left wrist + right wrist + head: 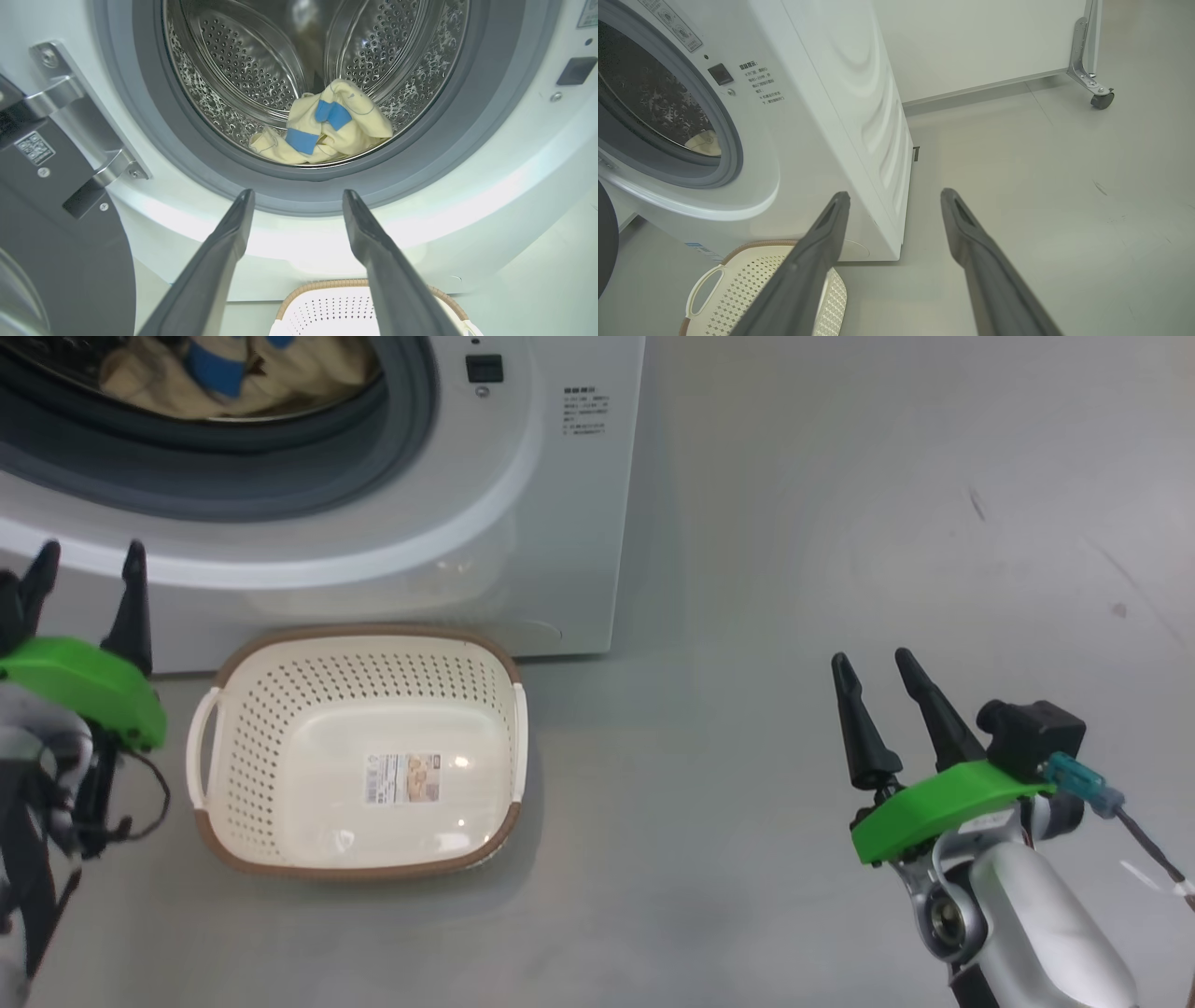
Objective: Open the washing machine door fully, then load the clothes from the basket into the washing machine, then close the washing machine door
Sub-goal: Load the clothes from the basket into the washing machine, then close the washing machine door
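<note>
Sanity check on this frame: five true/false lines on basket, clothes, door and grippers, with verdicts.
1. The basket has nothing in it. True.
2. The clothes lie on the floor beside the basket. False: they lie inside the drum of the washing machine.
3. The washing machine door is shut. False: it stands swung open on its hinge, at the left of the left wrist view.
4. The left gripper and the right gripper are both open and hold nothing. True.
5. The basket stands on the floor right in front of the washing machine. True.
</note>
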### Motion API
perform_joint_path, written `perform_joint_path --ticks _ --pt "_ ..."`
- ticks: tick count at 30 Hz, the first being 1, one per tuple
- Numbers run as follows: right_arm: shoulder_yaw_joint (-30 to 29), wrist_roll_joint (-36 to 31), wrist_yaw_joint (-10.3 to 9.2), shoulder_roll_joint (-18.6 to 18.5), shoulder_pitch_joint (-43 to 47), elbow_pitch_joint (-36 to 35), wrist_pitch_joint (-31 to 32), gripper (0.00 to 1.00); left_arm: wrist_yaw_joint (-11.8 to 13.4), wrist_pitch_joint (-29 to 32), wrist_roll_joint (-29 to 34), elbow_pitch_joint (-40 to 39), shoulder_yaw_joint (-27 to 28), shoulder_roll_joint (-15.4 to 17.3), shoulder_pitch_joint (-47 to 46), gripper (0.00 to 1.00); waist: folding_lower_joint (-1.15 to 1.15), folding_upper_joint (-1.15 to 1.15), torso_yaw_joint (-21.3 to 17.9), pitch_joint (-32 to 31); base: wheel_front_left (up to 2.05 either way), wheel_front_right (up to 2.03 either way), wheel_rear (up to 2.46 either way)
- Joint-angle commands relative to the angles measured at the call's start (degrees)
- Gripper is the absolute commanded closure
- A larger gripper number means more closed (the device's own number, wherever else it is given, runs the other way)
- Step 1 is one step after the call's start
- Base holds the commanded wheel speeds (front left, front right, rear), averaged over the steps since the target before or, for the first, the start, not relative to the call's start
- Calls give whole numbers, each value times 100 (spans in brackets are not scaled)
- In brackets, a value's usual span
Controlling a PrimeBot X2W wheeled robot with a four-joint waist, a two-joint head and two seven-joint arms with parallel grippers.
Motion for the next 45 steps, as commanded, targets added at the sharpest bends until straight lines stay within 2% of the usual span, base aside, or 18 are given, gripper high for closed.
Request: perform_joint_path --ticks 1,9,15,18,27,39,45 --pt "76 -79 2 -4 33 -126 -55 0 67 -61 -10 -177 329 276 -30 0 1 -1 142 -339 0 0 0" --pt "-93 -156 2 -4 371 -107 -55 0 519 -62 181 -1434 1187 154 1548 0 1 -1 338 -1007 0 0 0" --pt "-81 -123 2 -4 590 -141 -55 0 820 -62 322 -2374 2007 -213 2759 0 1 -1 429 -1357 0 0 0" --pt "-95 -110 2 -4 682 -169 -51 0 863 -62 523 -2801 2308 -407 3263 0 1 -1 467 -1475 0 0 0" --pt "-131 -78 2 -4 884 -276 -19 0 697 -62 1127 -3413 2707 -976 4219 0 1 -1 535 -1701 0 0 0" --pt "-127 -55 2 -4 925 -333 -22 0 332 -62 1777 -3662 3199 -1619 4724 0 1 -1 489 -1759 0 0 0" --pt "-89 -31 2 -4 934 -318 -23 0 48 -62 2028 -3623 3356 -1861 4779 0 1 -1 474 -1773 0 0 0"
